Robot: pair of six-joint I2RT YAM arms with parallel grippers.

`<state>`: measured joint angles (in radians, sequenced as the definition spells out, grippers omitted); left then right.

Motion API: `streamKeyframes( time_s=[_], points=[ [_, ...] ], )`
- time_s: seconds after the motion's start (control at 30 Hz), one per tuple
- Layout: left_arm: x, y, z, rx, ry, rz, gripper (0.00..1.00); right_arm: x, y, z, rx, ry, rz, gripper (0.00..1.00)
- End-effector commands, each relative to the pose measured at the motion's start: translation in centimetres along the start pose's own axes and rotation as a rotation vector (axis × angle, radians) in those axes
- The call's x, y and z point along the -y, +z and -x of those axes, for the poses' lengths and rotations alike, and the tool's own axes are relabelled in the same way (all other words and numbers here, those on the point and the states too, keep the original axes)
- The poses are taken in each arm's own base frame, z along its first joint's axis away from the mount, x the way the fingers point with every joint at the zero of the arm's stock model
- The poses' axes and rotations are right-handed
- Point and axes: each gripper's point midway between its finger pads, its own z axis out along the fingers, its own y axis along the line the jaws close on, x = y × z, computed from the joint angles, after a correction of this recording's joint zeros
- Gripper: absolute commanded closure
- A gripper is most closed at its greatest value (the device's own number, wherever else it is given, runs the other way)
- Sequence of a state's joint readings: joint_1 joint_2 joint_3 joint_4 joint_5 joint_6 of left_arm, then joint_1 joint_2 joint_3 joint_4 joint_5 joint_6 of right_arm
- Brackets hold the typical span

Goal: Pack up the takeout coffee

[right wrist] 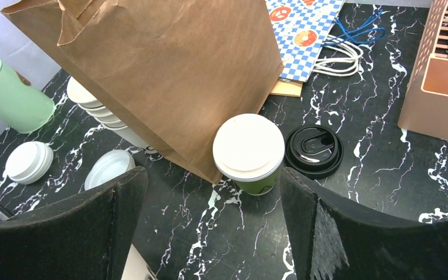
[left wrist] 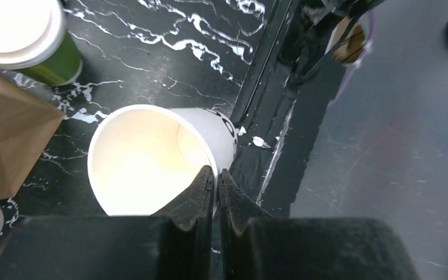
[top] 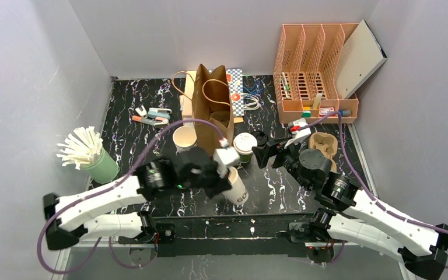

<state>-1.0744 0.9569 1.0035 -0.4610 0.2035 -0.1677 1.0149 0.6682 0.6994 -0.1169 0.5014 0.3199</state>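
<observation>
- Pinching shut on the rim of one lidless cream cup (left wrist: 146, 163), the left fingers (left wrist: 195, 198) are holding it tilted at lower centre of the top view, probably readying it for a lid.
- The right fingers (right wrist: 93, 221) are standing wide apart and empty, facing the one lidded green cup (right wrist: 249, 154). It is sitting mid-frame on the worktop (right wrist: 356, 192) beside the bag (right wrist: 169, 76), and they are likely lining up a grasp.
- Lying loose: two white lids (right wrist: 28, 161), one black lid (right wrist: 314, 150).

A robot lab's staged café cell: plain grey walls (top: 35, 70) box in a black marbled counter (top: 125, 134), with a brown paper bag (top: 213, 114) and desk organiser (top: 312, 70) beyond the right gripper (top: 263, 156).
</observation>
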Motion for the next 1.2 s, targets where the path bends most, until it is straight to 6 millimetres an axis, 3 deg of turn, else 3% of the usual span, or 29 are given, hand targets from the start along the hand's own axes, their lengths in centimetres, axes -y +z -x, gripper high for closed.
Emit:
streamKeyframes(
  time_s=[0.0, 0.23, 0.4, 0.47, 0.6, 0.67, 0.87, 1.0, 1.17],
  points=[
    [-1.2, 3.8, -0.8, -0.043, 0.147, 0.266, 1.00, -0.1, 0.5, 1.0, 0.037, 0.029, -0.020, 0.08],
    [-3.1, 8.4, -3.9, -0.210, 0.318, 0.457, 1.00, 0.1, 0.4, 0.7, 0.033, 0.021, -0.017, 0.08],
    [-4.8, 9.1, -4.4, -0.235, 0.355, 0.560, 0.96, 0.4, -0.2, 0.5, 0.032, 0.026, -0.018, 0.08],
    [-4.9, 9.2, -4.3, -0.230, 0.352, 0.570, 0.82, 0.7, -0.4, 0.4, 0.034, 0.028, -0.025, 0.08],
    [-3.8, 8.9, -3.4, -0.204, 0.300, 0.525, 0.46, 1.0, -0.8, 0.4, 0.038, 0.030, -0.031, 0.08],
    [-3.2, 8.2, -2.6, -0.179, 0.268, 0.505, 0.33, 1.1, -0.9, 0.5, 0.042, 0.032, -0.034, 0.08],
    [-3.2, 3.5, -0.9, -0.099, 0.144, 0.541, 0.36, 1.5, -1.1, 0.5, 0.043, 0.026, -0.049, 0.08],
    [-5.3, -0.3, -2.0, -0.079, 0.019, 0.689, 0.37, 1.5, -1.2, 0.1, 0.036, 0.029, -0.045, 0.08],
    [-7.9, -4.7, -3.7, 0.006, -0.149, 0.865, 0.25, 1.2, -1.1, 0.1, 0.034, 0.031, -0.028, 0.08]
  ],
)
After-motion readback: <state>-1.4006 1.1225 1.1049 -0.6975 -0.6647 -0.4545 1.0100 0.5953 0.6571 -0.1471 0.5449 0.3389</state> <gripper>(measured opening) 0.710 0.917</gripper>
